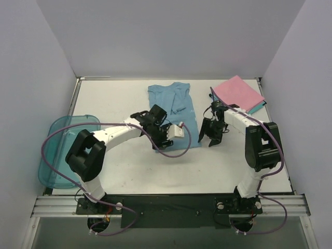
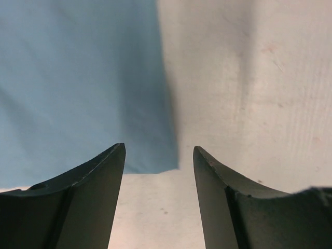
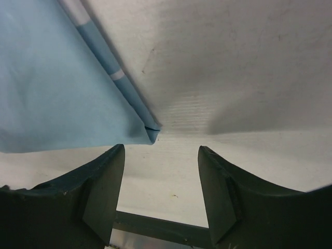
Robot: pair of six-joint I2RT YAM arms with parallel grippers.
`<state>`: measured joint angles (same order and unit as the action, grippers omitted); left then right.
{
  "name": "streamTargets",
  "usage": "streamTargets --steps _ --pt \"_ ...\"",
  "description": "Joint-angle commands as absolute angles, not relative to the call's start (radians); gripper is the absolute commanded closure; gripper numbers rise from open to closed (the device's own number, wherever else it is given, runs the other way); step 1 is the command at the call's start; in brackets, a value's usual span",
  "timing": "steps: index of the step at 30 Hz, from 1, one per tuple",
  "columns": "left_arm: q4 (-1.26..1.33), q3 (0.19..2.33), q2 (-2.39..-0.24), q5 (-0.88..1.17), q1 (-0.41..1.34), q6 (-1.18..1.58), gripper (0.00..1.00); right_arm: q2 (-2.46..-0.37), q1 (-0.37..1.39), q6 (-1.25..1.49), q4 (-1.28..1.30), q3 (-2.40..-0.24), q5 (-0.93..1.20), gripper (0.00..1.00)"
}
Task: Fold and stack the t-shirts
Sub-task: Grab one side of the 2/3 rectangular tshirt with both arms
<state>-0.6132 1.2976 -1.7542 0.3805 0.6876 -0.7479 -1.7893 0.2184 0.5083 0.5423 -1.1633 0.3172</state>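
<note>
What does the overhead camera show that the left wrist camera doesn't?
Only the overhead view shows the pink folded t-shirt, the teal bin and the right gripper. Only the left wrist view shows, close up, the left gripper open, with a corner of the light blue t-shirt just beyond its fingers. Both show that t-shirt lying on the white table.

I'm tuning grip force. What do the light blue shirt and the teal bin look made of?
The light blue shirt: soft matte cloth, judging by its creases and its layered folded edge. The teal bin: probably rigid plastic, since it looks smooth, see-through tinted, and has a rounded moulded rim.
</note>
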Motion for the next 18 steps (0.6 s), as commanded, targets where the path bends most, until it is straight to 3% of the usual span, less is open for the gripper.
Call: streamTargets --steps 1,11,16,18 --pt "-0.585 1.206 -1.738 0.357 0.713 -0.844 0.34 -1.795 0.230 0.561 0.514 -1.120 0.281 0.47" --pt "-0.531 1.163 -1.796 0.295 0.721 -0.870 0.35 -1.833 0.259 0.632 0.413 -1.037 0.284 0.51" --pt "-0.511 1.152 -1.805 0.281 0.724 -0.845 0.47 -1.859 0.265 0.669 0.365 -1.009 0.325 0.54" --pt "-0.499 1.143 -1.804 0.275 0.723 -0.842 0.53 -1.871 0.265 0.673 0.350 -1.002 0.324 0.62"
